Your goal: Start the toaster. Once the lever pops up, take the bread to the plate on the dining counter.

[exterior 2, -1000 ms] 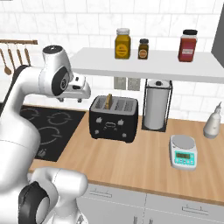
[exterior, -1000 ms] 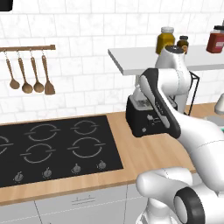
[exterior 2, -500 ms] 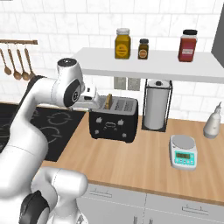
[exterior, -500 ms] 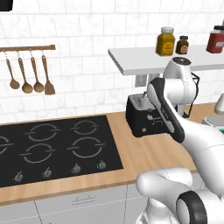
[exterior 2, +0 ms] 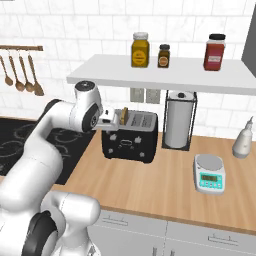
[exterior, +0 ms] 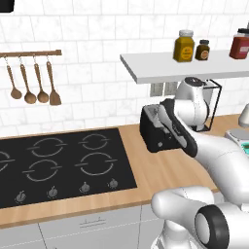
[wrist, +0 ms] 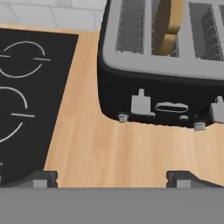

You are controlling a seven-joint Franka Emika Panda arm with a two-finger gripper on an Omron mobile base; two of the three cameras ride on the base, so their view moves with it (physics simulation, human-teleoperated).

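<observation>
1. While my gripper [wrist: 111, 177] hangs released above the wood surface [wrist: 131, 153] before the toaster [wrist: 162, 83], I judge I should come down squarely on the left lever [wrist: 141, 104] and press it fully.
2. One toaster with four slots and two levers.
3. One bread slice [wrist: 168, 26] stands in the second slot.

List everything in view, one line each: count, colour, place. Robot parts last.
toaster: one, black with silver top, on the wood worktop by the wall
bread: one brown slice, standing in a toaster slot
hob: one, black, set into the worktop left of the toaster
jars: three, yellow, dark and red, on the white shelf
paper roll: one, white, in a black holder right of the toaster
scale: one, pale, on the worktop
bottle: one, white, far right
utensils: four, wooden, hanging on a rail
gripper: one, dark jaws apart, facing the toaster front
</observation>
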